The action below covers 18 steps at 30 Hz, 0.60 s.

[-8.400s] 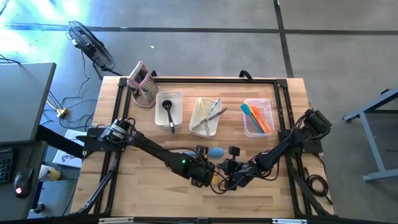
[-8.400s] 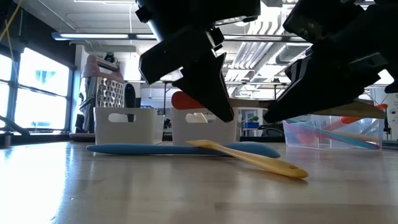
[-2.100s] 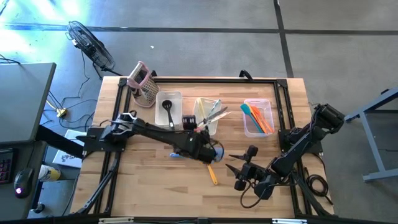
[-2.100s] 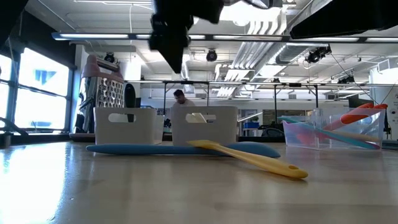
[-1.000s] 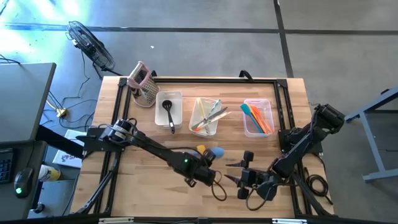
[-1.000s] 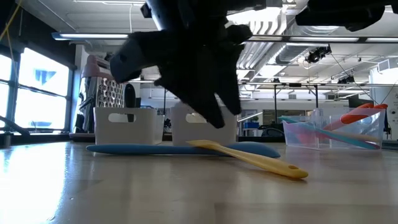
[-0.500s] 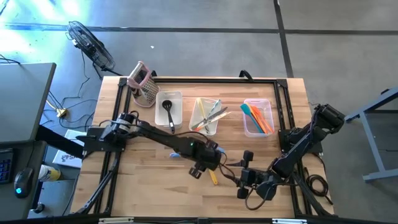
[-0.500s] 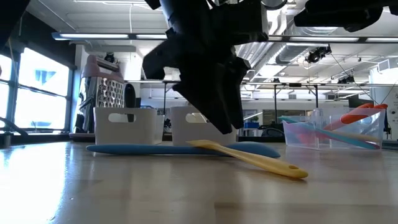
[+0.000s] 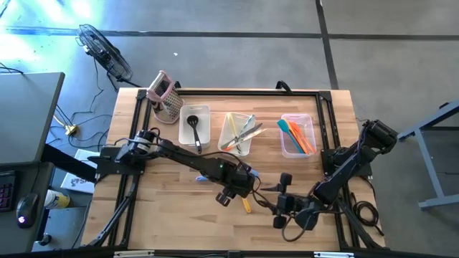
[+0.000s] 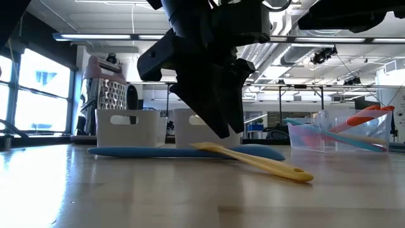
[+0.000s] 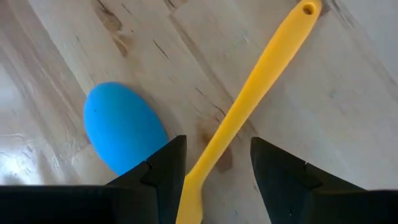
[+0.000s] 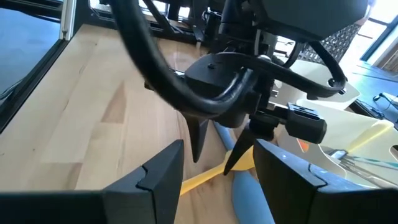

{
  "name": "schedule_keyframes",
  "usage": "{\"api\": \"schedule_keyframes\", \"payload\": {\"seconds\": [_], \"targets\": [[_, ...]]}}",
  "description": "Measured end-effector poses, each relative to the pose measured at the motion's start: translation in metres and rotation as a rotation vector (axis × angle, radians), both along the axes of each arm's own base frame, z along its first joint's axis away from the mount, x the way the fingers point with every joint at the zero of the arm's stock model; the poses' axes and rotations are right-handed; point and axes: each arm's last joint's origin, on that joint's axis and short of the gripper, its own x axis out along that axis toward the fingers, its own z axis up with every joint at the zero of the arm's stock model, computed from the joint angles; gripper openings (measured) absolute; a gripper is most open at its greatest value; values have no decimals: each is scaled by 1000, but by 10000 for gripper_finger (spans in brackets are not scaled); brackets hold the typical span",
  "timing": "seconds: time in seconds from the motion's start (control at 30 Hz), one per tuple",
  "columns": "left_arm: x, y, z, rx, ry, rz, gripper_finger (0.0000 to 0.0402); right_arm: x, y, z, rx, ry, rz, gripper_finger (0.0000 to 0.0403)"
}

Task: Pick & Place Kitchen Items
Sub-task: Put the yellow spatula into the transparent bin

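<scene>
Spatula point(image 11: 249, 102), yellow, lies diagonal w/ open, empty left gripper point(image 11: 214, 165) seemingly straddling it.

Two dark, cable-draped jointed arms

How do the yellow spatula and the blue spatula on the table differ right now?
The yellow spatula lies between the open fingers of the left hand; the blue spatula lies outside them. In the low view, yellow angles toward the camera, blue runs sideways. Blue rests flat on the table; yellow's head end rests across it.
</scene>
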Motion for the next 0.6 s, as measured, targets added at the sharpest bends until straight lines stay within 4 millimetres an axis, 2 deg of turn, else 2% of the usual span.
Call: {"api": "schedule_keyframes", "payload": {"seconds": [0.2, 0.43, 0.6], "targets": [[0, 0, -8, 6, 39, -12, 173, 1, -1, 0, 3, 4, 2, 187], [7, 1, -31, 18, 57, -16, 173, 2, -2, -1, 6, 7, 4, 187], [11, 9, -41, 6, 88, 1, 172, 4, -3, 0, 16, 11, 10, 187]]}}
